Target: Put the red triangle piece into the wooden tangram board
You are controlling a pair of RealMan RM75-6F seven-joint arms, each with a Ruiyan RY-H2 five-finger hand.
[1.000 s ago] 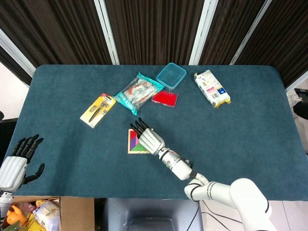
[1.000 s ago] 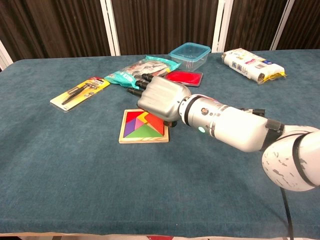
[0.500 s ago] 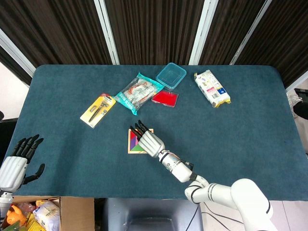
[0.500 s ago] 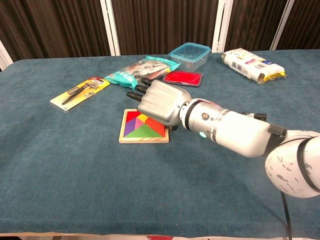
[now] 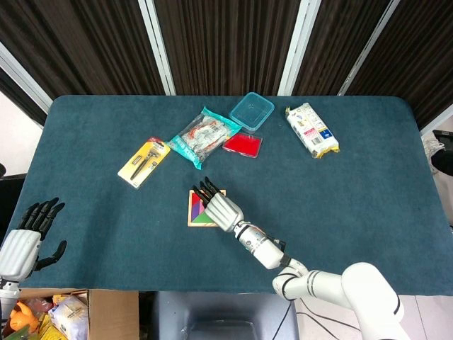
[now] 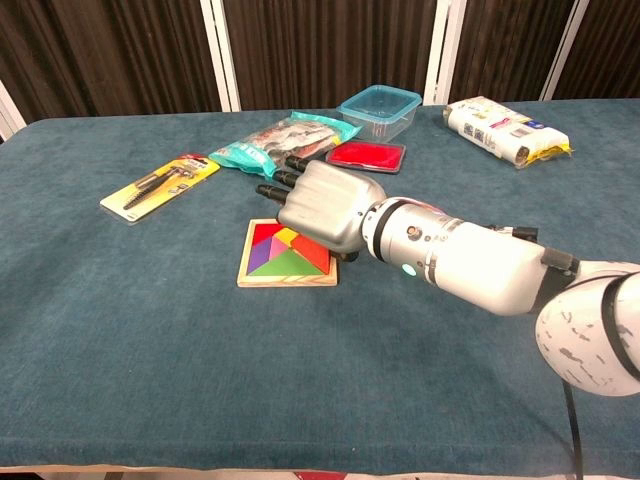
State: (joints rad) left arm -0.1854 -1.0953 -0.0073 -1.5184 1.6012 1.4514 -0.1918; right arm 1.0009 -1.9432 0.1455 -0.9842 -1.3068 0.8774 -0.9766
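The wooden tangram board [image 6: 285, 281] lies flat on the blue table, filled with coloured pieces; it also shows as the board [image 5: 194, 213] in the head view. A red triangle piece [image 6: 315, 257] sits in the board's right part, half hidden under my right hand [image 6: 325, 205]. That right hand [image 5: 221, 209] hovers palm down over the board's right side, fingers stretched out toward the far left, with nothing seen in its grasp. My left hand [image 5: 25, 237] hangs off the table's near left corner, fingers apart and empty.
Behind the board lie a yellow tool pack [image 6: 160, 185], a teal snack bag [image 6: 285, 138], a red lid [image 6: 367, 156], a clear blue container [image 6: 380, 108] and a white packet [image 6: 505, 130]. A cardboard box [image 5: 60, 312] stands on the floor at the near left.
My right hand has shifted slightly over the board, covering a little more of the pieces. The left hand has not moved.
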